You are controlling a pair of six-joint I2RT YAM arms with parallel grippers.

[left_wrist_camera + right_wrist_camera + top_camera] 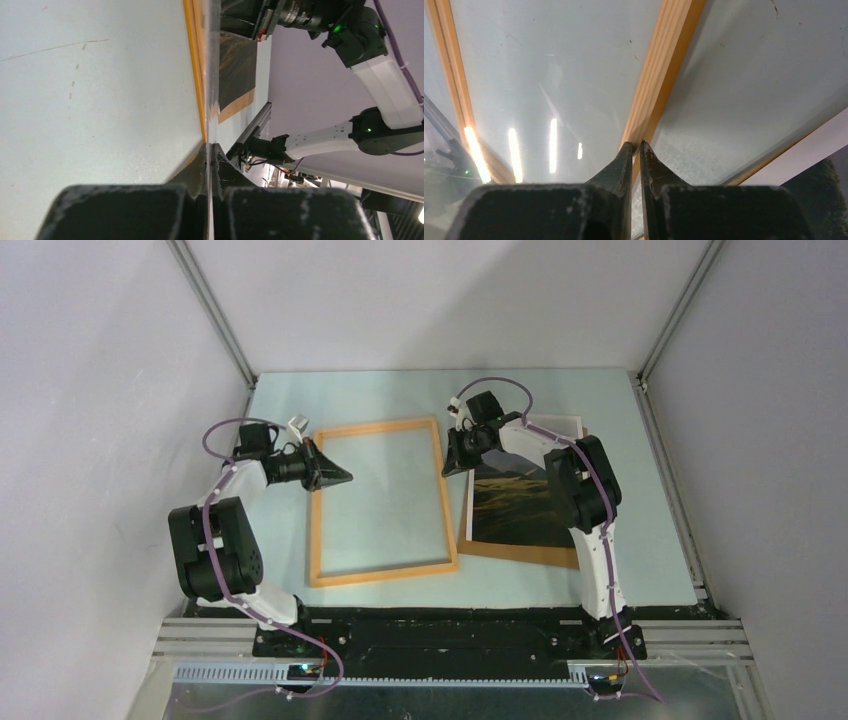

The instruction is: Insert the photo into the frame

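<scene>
Beside the photo [515, 505], left hand [345, 477] over frame, right hand [447, 467] (shut) down at frame [385, 573].

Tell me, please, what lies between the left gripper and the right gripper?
The frame, its clear pane spanning from the left gripper to the right gripper; the top external view shows this.

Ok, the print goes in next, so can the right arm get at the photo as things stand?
Probably: the photo lies uncovered just beside the right gripper, though that gripper seems shut at the frame's edge.
</scene>
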